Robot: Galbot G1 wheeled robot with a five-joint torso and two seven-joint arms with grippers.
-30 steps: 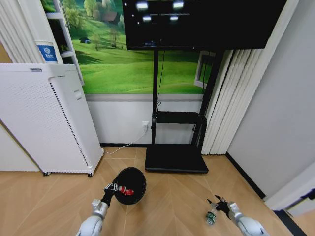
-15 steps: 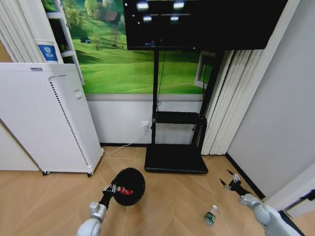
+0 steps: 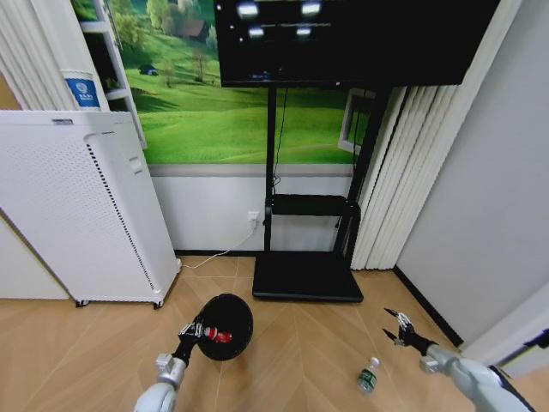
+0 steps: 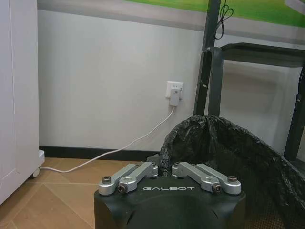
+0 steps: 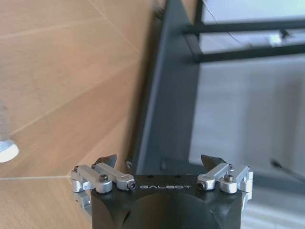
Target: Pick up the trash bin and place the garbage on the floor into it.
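Left gripper (image 3: pixel 190 331) clamps the trash bin (image 3: pixel 225 326) rim, lower centre; right gripper (image 3: pixel 395 326) gapes wide, empty, above one bottle (image 3: pixel 368 376).

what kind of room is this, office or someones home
Most likely an office or showroom corner, though a staged home-like test room is possible. Cues: a large dark screen on a black floor stand, a tall white perforated appliance on casters, a green landscape mural, vertical blinds and wood-pattern flooring.
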